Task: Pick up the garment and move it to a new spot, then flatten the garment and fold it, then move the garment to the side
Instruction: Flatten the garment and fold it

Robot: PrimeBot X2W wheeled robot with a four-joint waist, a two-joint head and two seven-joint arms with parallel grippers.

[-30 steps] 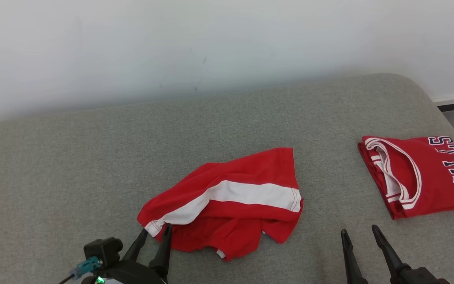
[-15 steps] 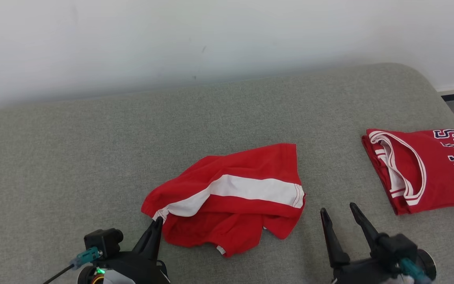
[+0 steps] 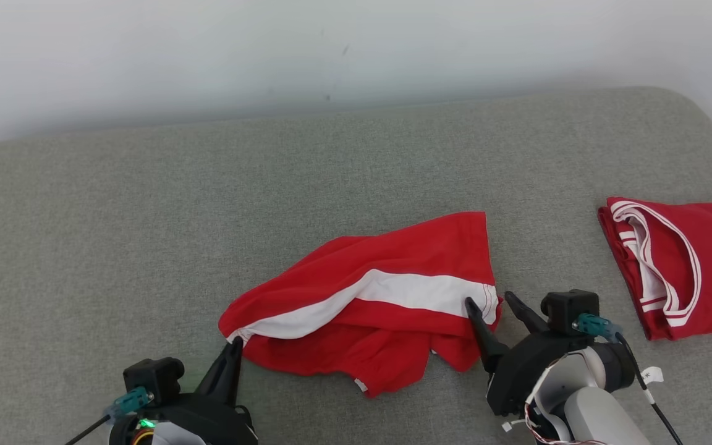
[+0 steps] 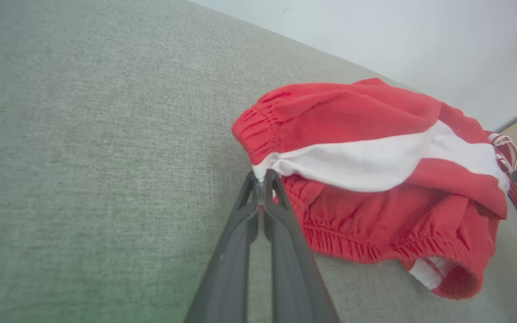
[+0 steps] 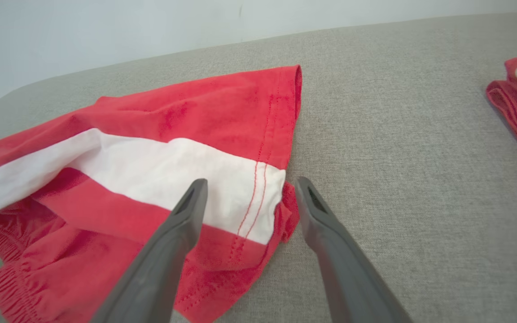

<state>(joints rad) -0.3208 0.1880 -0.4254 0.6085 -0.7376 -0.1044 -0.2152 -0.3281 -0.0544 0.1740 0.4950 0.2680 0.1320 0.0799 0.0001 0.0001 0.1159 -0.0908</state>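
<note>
Off to my right a folded red jersey (image 3: 677, 266) with white-striped trim and dark lettering lies flat on the grey padded surface (image 3: 146, 216) before me, near its rounded far corner, with a plain white wall (image 3: 331, 49) behind it.

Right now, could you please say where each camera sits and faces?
Head view: from the head, down onto the red shorts; left gripper lower left, right gripper lower right.
Left wrist view: along shut fingers pinching the shorts' waistband.
Right wrist view: along open fingers astride the shorts' hem.
All share the shorts and folded jersey.
</note>
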